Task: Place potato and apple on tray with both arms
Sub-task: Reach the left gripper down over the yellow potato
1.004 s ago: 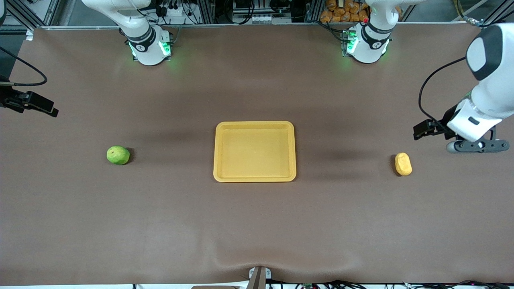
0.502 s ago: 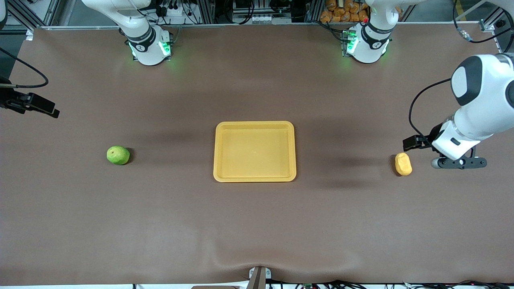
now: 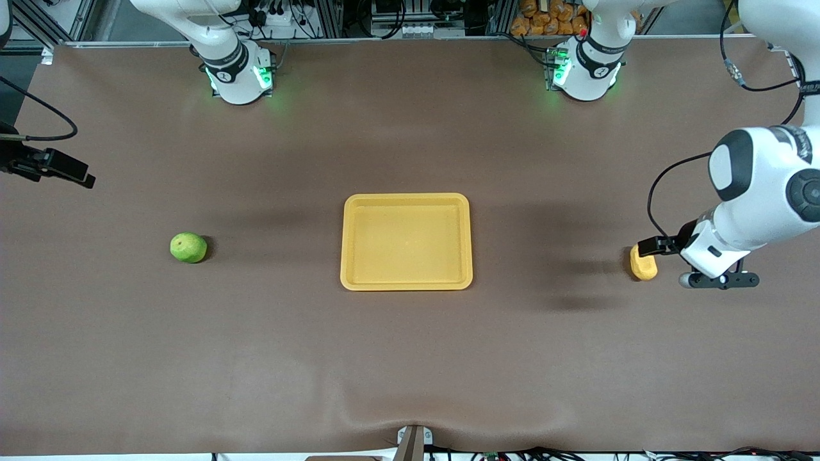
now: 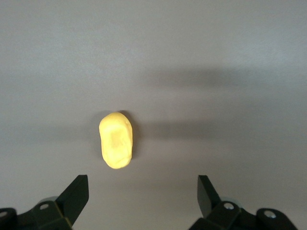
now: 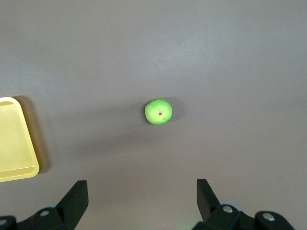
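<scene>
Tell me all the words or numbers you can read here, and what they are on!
None can be read.
Flat yellow-orange plastic tray: plain, no writing.
Round green apple: no sticker or label.
Oblong yellow potato: no marks.
White left robot arm: a band of small print near the picture's edge, too small to read.
Base of each arm: a small dark mark, too small to read.

Table (image 3: 410,358) as I see it from my station: brown mat covers whole top, slight ripple at edge nearest front camera. Tray (image 3: 407,282) lies flat at centre, nothing in it. Apple (image 3: 188,248) sits on mat toward right arm's end, well apart from tray. Potato (image 3: 646,269) lies toward left arm's end, also well apart from tray, long axis running toward front camera.
</scene>
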`<state>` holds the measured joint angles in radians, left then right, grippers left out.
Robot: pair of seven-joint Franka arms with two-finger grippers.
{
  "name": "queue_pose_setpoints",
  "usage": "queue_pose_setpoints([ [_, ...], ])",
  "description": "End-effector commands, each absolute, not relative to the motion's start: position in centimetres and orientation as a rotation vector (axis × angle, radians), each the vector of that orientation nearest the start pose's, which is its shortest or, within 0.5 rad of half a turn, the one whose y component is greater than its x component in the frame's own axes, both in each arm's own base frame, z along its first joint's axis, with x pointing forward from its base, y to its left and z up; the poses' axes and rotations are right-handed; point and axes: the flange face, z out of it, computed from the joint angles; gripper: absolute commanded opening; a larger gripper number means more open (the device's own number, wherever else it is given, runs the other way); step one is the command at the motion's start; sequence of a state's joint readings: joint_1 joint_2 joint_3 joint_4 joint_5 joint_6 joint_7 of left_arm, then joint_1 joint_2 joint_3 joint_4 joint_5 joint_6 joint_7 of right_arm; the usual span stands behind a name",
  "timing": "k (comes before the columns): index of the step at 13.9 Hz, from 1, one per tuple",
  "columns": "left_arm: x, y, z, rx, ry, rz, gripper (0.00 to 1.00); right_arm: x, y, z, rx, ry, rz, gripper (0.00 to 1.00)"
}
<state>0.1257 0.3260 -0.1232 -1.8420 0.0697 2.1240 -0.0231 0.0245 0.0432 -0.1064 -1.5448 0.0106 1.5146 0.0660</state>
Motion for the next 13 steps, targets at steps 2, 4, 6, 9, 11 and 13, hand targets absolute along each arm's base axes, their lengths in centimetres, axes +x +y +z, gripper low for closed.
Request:
queue_pose_setpoints([
  [2, 63.0, 2.0, 32.6, -3.043, 0.135, 0.081, 1.0, 56.1, -4.5, 61.0, -3.136, 0.215, 0.123, 1.0],
  [4, 63.1, 2.0, 31.7, -3.037, 0.158, 0.09, 1.0, 56.1, -4.5, 61.0, -3.136, 0.215, 0.123, 1.0],
  [6, 63.3, 2.7, 30.2, -3.044, 0.144, 0.093, 1.0, 56.1, -4.5, 60.9, -3.135, 0.214, 0.125, 1.0],
  [9, 63.5, 4.6, 27.5, -3.056, 0.105, 0.096, 1.0, 56.3, -4.5, 60.7, -3.135, 0.214, 0.13, 1.0],
  [11, 63.5, 4.9, 26.7, -3.059, 0.097, 0.106, 1.0, 56.3, -4.5, 60.5, -3.135, 0.214, 0.135, 1.0],
  [13, 63.4, 5.0, 26.0, -3.063, 0.092, 0.122, 1.0, 56.4, -4.5, 60.4, -3.135, 0.212, 0.132, 1.0],
])
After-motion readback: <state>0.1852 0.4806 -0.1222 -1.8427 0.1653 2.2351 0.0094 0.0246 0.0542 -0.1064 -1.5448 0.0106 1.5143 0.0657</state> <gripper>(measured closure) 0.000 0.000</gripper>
